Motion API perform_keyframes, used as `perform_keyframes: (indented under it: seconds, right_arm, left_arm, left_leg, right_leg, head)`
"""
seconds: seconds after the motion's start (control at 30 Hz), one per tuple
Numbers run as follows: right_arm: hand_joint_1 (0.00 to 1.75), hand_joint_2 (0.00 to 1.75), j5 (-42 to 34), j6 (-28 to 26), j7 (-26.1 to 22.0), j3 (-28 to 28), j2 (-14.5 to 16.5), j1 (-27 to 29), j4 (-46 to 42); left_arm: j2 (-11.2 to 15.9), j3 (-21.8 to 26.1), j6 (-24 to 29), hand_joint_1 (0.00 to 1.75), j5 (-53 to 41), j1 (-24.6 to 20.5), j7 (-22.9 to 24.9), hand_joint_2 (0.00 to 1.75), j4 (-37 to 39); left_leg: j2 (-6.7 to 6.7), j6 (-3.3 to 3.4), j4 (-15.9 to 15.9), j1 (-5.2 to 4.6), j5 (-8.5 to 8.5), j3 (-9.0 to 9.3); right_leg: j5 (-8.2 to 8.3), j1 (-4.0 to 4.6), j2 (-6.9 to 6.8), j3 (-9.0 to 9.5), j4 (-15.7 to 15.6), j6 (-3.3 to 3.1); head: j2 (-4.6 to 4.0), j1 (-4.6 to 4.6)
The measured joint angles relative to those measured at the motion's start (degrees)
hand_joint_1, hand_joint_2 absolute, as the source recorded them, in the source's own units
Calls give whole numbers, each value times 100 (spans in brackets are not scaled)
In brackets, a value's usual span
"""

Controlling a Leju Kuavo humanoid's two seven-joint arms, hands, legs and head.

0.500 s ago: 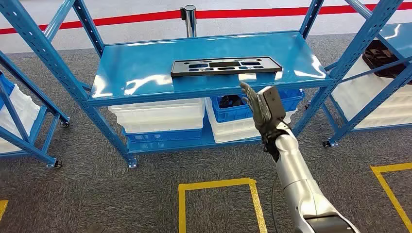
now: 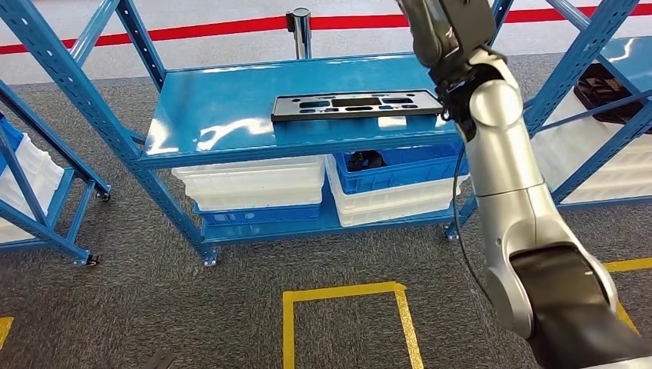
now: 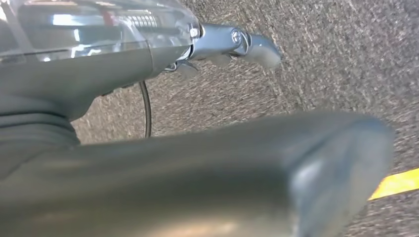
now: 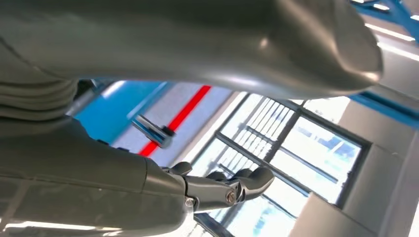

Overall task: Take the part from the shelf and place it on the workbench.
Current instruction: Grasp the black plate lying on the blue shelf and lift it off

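I have the robot facing the blue shelf [image 2: 231, 127], where the part [image 2: 358, 104], a flat black plate with cut-out slots, lies on the top deck toward the shelf's right end, untouched and resting flat. My right arm is raised high beside the shelf's right upright, above the level of the part, and the right hand [image 2: 444, 27] runs off the upper edge of the head view. In the right wrist view that hand [image 4: 217, 190] has its dark fingers [image 4: 252, 180] extended and the thumb apart from them with nothing between, so I read it as open and empty rather than clenched. The left hand [image 3: 232, 44] hangs over the grey carpet well away from the shelf; its fingers look loosely bent and I see nothing in them, but I cannot tell for certain how they lie. White and blue bins [image 2: 254, 188] sit on the shelf's lower deck, beneath the part. As I judge it, the task has barely begun: the part is not yet grasped, lifted, or carried, and the workbench placement remains entirely ahead.
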Motion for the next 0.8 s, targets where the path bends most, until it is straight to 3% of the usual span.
perform_keyframes:
  seconds: [0.13, 0.23, 0.3, 0.37, 0.4, 0.43, 0.5, 0.53, 0.6, 0.7, 0.77, 0.8]
  right_arm:
    - [0, 0, -48, 9, 129, 386, -172, -622, -147]
    - [0, 0, -88, 12, 191, 606, -299, -1010, -252]
    - [0, 0, -115, 14, 209, 721, -380, -1174, -273]
    - [0, 0, -123, 15, 222, 811, -445, -1226, -274]
    - [0, 0, -125, 14, 226, 843, -478, -1227, -274]
    - [0, 0, -125, 13, 230, 869, -500, -1231, -274]
    - [0, 0, -125, 9, 231, 909, -537, -1239, -272]
    - [0, 0, -126, 10, 228, 933, -551, -1253, -267]
    - [0, 0, -124, 8, 236, 977, -576, -1268, -253]
    - [0, 0, -121, -3, 234, 1026, -608, -1278, -247]
    - [0, 0, -121, -13, 216, 1044, -611, -1286, -247]
    - [0, 0, -121, -16, 211, 1050, -611, -1259, -242]
  left_arm:
    - [-56, 152, 70, 0, -68, -65, 79, 0, 32]
    - [-124, 237, 120, 0, -113, -110, 119, 0, 41]
    - [-160, 268, 145, 0, -133, -132, 128, 0, 50]
    - [-183, 295, 153, 0, -141, -150, 129, 0, 59]
    - [-191, 310, 155, 0, -142, -155, 131, 0, 61]
    - [-199, 326, 156, 0, -142, -157, 135, 0, 62]
    - [-214, 354, 163, 0, -142, -157, 150, 0, 63]
    - [-218, 368, 173, 0, -142, -166, 158, 0, 64]
    - [-222, 385, 186, 0, -146, -189, 167, 0, 67]
    - [-244, 392, 189, 0, -152, -214, 168, 0, 80]
    - [-248, 393, 191, 0, -154, -241, 164, 0, 86]
    - [-248, 394, 191, 0, -156, -248, 163, 0, 88]
  left_leg:
    - [5, 20, 7, -22, 3, -17]
    - [38, 99, -160, 48, 69, 67]
    - [61, 126, -217, 97, 83, 115]
    - [72, 122, -218, 144, 51, 146]
    - [72, 107, -217, 169, 21, 175]
    - [68, 80, -213, 197, -20, 219]
    - [62, -6, -211, 249, -136, 339]
    - [62, -58, -200, 255, -195, 378]
    - [64, -140, -198, 246, -258, 383]
    - [66, -192, -231, 240, -284, 390]
    - [70, -199, 113, 232, -417, 222]
    - [73, -194, 489, 216, -531, 8]
  right_leg:
    - [28, -23, 7, 1, -29, 49]
    - [-9, 5, 8, -65, 71, 98]
    - [-151, 7, 6, -391, 586, 129]
    - [-223, -18, 5, -842, 1201, 164]
    - [-132, -37, 4, -981, 1305, 184]
    - [60, -59, 1, -1023, 1212, 207]
    - [552, -101, -18, -880, 633, 265]
    - [685, -106, -24, -767, 366, 277]
    - [602, -92, -20, -637, 124, 220]
    - [443, -91, 6, -582, 60, 77]
    - [379, -109, 9, -512, 41, 3]
    - [343, -105, 7, -467, 33, -25]
  head:
    - [0, -7]
    - [0, 0]
    - [0, 14]
    - [0, 29]
    - [0, 39]
    - [0, 51]
    - [0, 87]
    - [0, 102]
    - [0, 94]
    - [0, 37]
    - [0, 2]
    - [0, -17]
